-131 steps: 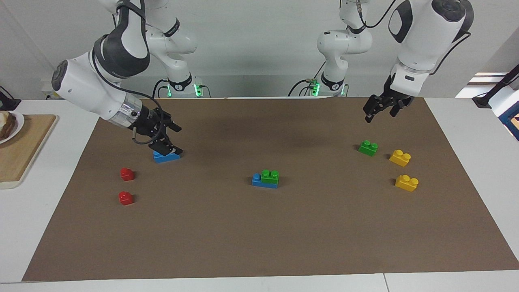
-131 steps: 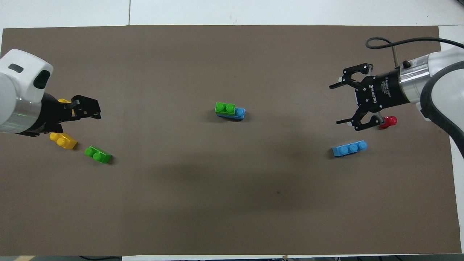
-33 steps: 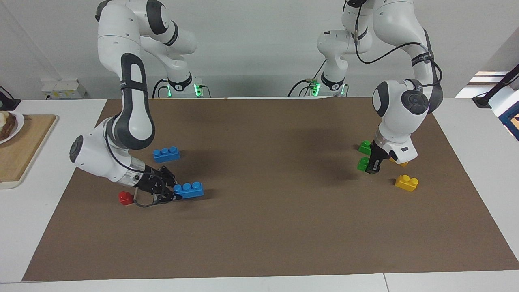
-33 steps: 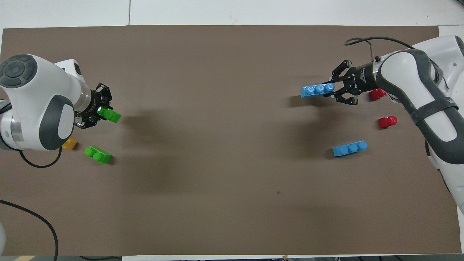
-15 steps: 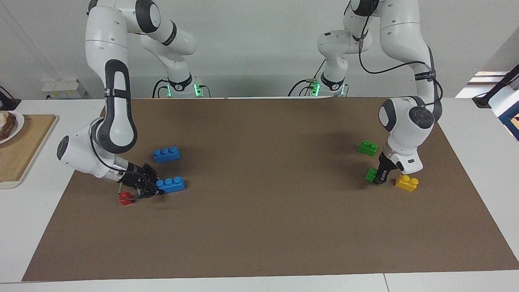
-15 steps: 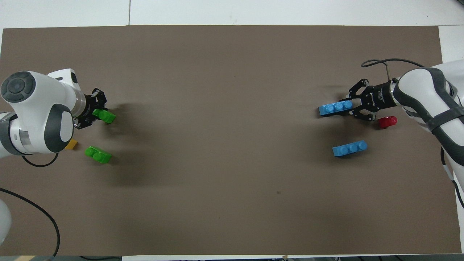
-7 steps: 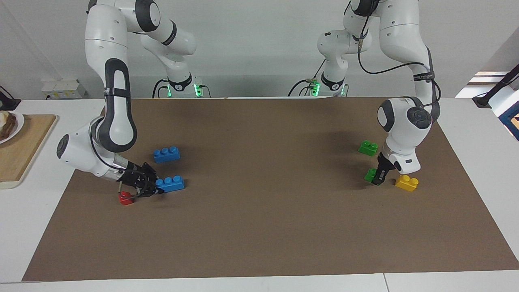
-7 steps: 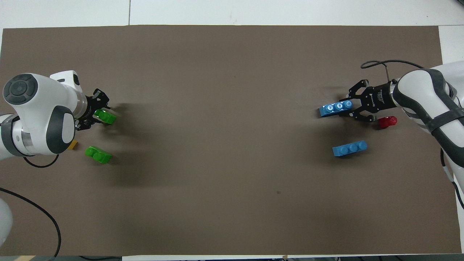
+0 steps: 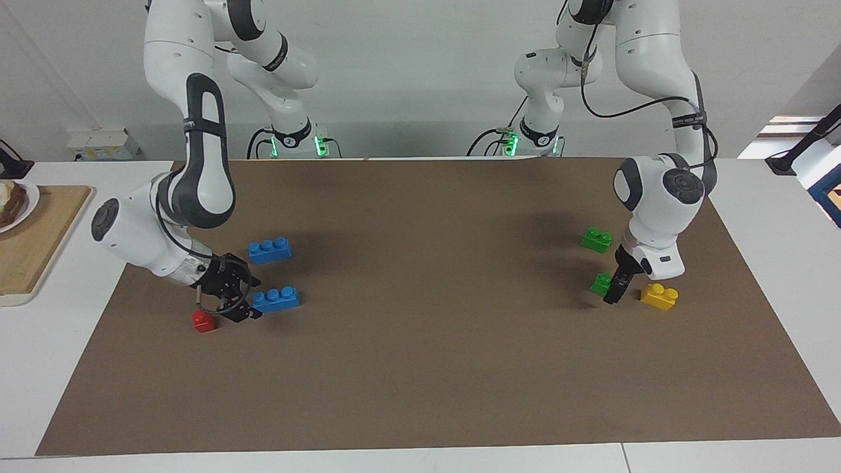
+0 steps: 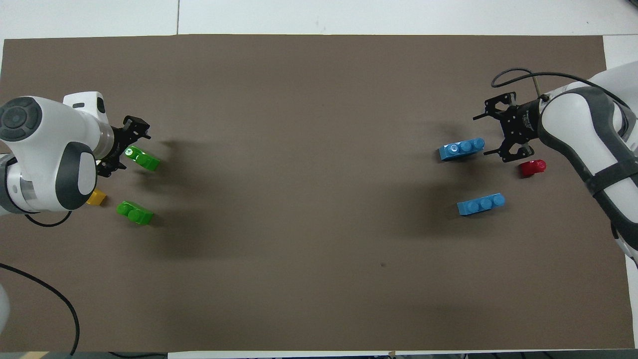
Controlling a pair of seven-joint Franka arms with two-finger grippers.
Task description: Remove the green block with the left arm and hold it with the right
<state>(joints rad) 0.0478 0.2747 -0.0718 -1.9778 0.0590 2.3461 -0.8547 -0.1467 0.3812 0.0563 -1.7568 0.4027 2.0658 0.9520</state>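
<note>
Release step, by the look of it. Left pincer (image 10: 123,144) spread wide, grasping nothing, low at the mat (image 9: 427,368) beside the green block (image 10: 142,159). Block lying loose on the mat, at the left arm's end of the counter (image 9: 755,190), just beside the yellow block (image 9: 659,295) and farther from the robots than the second green block (image 9: 596,239). Right pincer (image 10: 500,126) likewise spread and empty, just beside a blue block (image 10: 461,148), with a red block (image 10: 532,168) near. Blue block flat on the mat, nearer block (image 10: 481,204) apart from it. Separation judged done. Next move: probably lifting both pincers straight up, clear of the blocks, without nudging either.
</note>
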